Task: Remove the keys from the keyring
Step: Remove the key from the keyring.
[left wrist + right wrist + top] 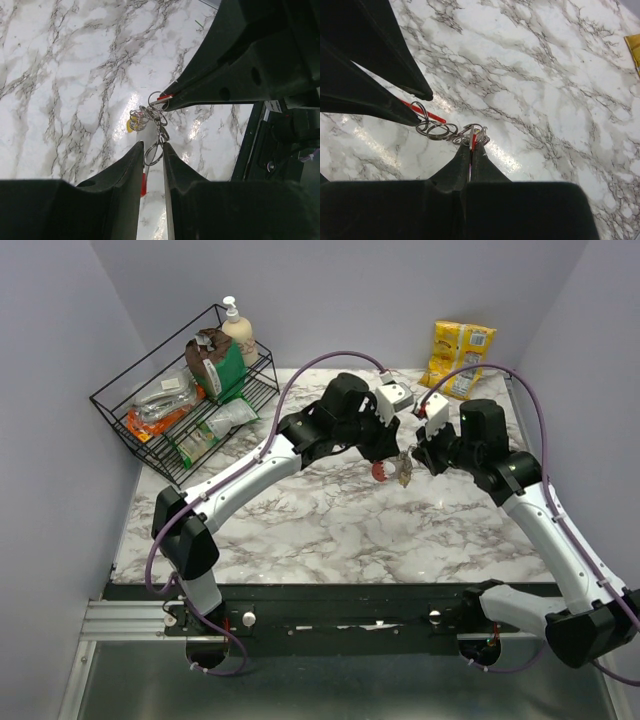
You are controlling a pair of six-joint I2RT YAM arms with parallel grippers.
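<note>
The keyring [154, 154] is a thin metal ring with a red loop [380, 472], held well above the marble table [300, 530]. My left gripper [152, 145] is slightly open at it, the ring spanning the narrow gap between its fingers. A short chain of rings [437, 131] runs from there to the keys [475, 134], a small silvery bunch with a red head and a yellow tag [131, 125]. My right gripper [472, 146] is shut on the red-headed key, edge-on between its pads. In the top view both grippers meet tip to tip over the table's middle, with the keys [405, 476] between them.
A black wire rack [150, 430] with packets and a soap bottle [238, 330] stands at the back left. A yellow packet [458, 355] lies at the back right. Grey walls close in the table on three sides.
</note>
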